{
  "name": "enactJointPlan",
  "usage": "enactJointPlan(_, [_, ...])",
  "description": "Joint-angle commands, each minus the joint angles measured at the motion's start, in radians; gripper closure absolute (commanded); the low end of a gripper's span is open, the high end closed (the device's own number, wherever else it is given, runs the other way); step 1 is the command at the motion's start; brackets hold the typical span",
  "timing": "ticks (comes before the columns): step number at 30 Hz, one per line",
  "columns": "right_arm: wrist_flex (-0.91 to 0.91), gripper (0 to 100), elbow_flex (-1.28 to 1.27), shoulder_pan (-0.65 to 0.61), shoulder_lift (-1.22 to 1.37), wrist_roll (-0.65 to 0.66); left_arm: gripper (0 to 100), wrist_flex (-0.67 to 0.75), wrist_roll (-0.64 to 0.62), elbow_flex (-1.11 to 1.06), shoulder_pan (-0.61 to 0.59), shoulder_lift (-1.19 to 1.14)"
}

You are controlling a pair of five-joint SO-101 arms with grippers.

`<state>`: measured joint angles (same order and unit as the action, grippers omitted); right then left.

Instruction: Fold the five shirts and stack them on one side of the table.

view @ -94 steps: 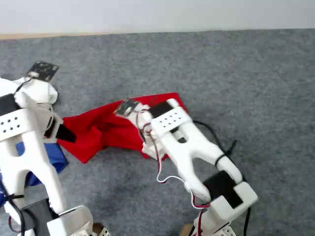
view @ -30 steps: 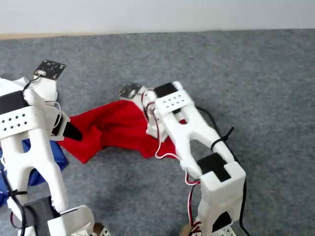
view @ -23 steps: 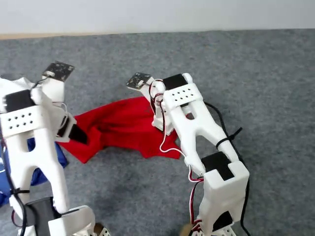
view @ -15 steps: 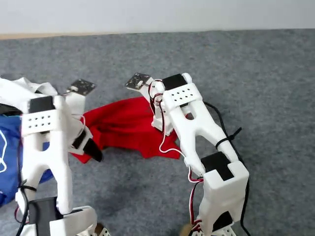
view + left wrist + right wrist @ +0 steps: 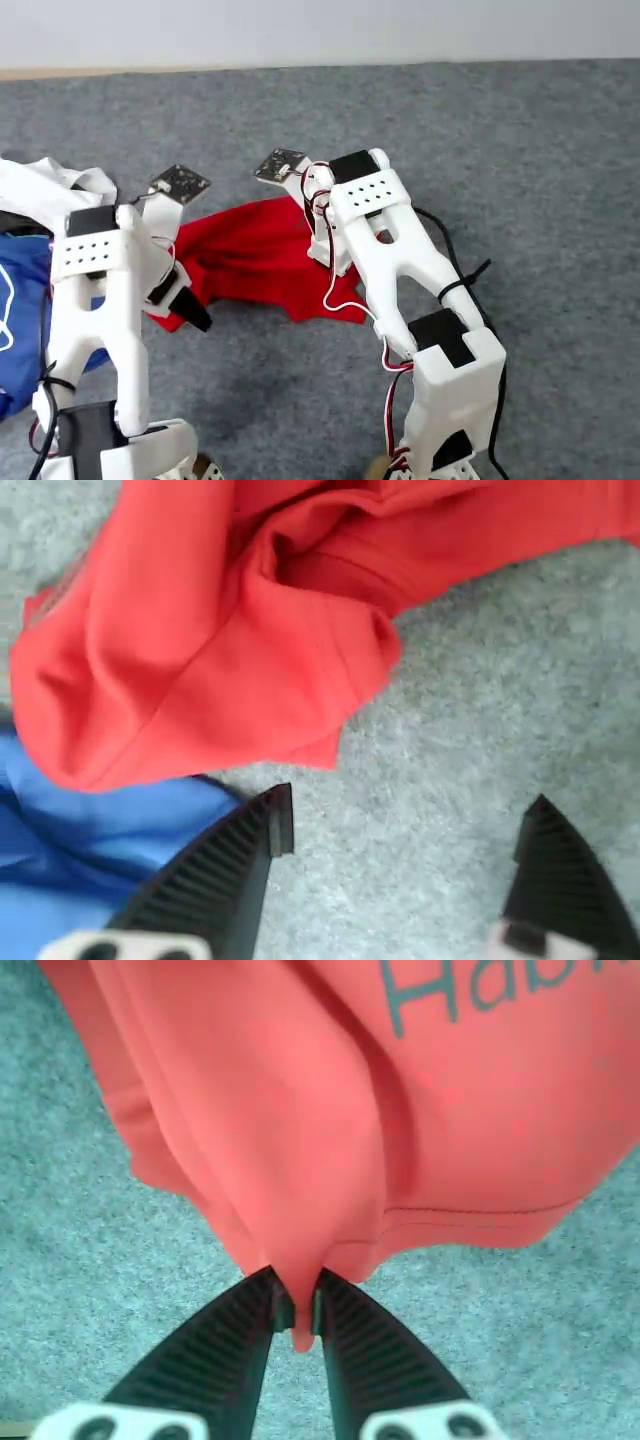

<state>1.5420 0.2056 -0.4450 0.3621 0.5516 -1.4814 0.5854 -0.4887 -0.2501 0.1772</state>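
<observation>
Red shirt (image 5: 250, 255) lies crumpled on the table (image 5: 520, 160), a little to the left of the middle and well away from the far edge. My right gripper (image 5: 297, 1305) is clenched on it: the two fingers pinch a narrow fold at the right part of the cloth, and the fabric gathers into a ridge that runs into the jaws. From this fold the shirt spreads out toward the left edge, with several soft creases in it.

My left gripper (image 5: 410, 815) is released, with the jaws standing wide apart and nothing between them. It hovers over the grey surface just beside the near-left corner of the shirt, and one finger is near the blue shirt (image 5: 20, 300).

That blue shirt lies at the left edge of the table and touches the left end of the red one. A white shirt (image 5: 40, 180) lies behind it, also at the left edge.

Toward the right edge and toward the far edge, the grey surface runs wide and open. The far edge meets a pale wall (image 5: 320, 30). The near side, between my two arms, is narrower.
</observation>
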Motion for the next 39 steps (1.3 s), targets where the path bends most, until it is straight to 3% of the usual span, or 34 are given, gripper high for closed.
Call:
enactJointPlan(1, [0.013, 98.8, 0.043, 0.013, -0.016, 0.006, 65, 0.044, 0.032, -0.048, -0.015, 0.003])
enactJointPlan(12, [0.013, 98.8, 0.043, 0.013, -0.016, 0.005, 68, 0.247, 0.087, -0.188, -0.081, 0.003])
enactJointPlan(39, [0.013, 98.8, 0.043, 0.010, -0.016, 0.005, 70, 0.427, 0.123, -0.280, -0.106, 0.002])
